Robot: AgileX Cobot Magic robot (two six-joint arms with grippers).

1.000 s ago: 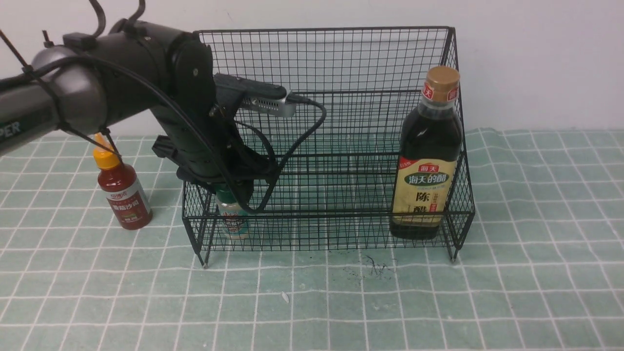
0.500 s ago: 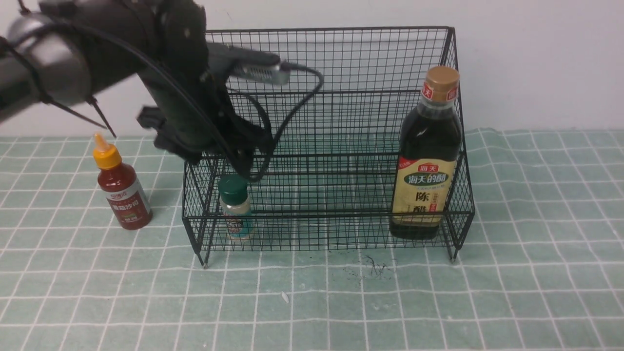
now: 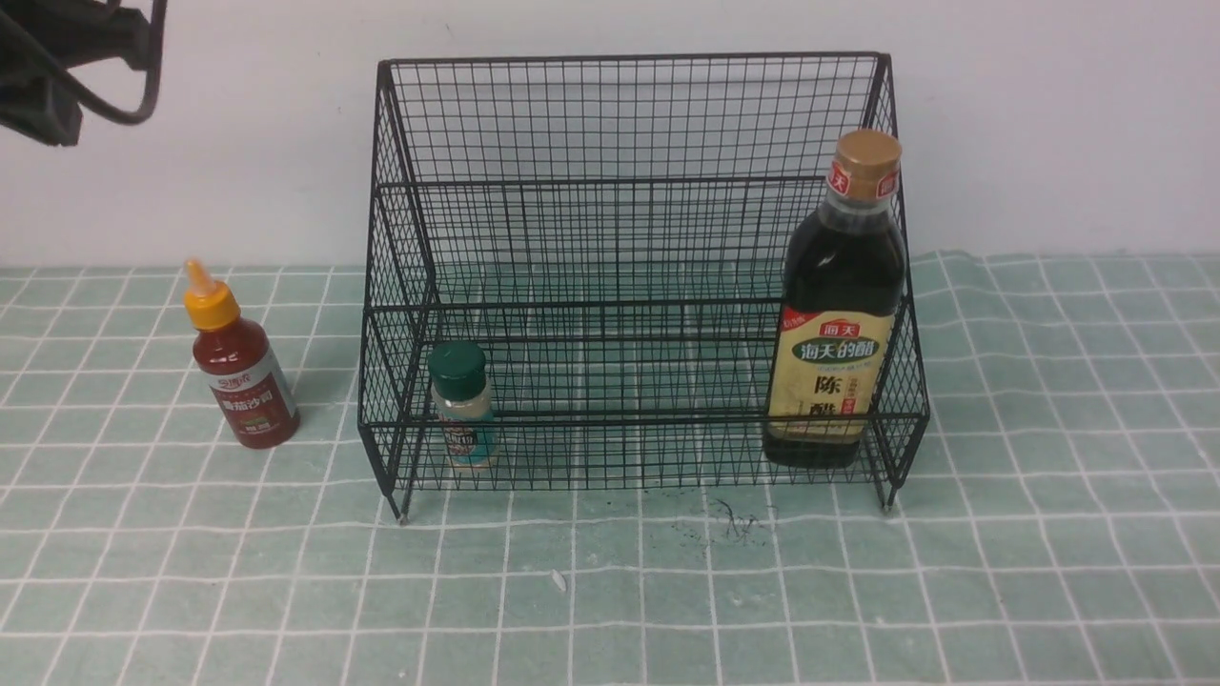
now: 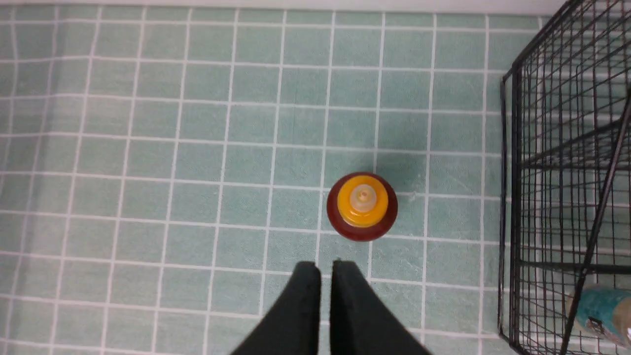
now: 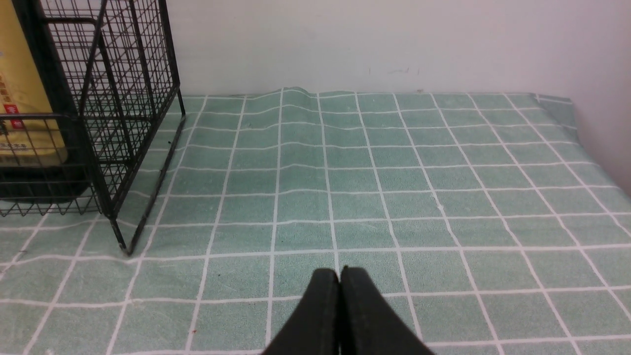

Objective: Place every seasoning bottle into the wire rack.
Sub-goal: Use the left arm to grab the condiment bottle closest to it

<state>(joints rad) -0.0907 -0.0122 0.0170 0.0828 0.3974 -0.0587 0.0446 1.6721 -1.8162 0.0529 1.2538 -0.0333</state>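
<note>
Red sauce bottle [image 3: 238, 367] outside wire rack [image 3: 629, 238], shaker [image 3: 461, 405] label unreadable through it, left tool [image 4: 325, 264] and right tool [image 5: 339, 270] clenched empty

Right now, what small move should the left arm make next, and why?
Probably open the left gripper: it hangs above the red bottle with its jaws shut and empty. That bottle alone stands on the cloth outside the rack; the shaker and the vinegar bottle are already in its lower tier.
</note>
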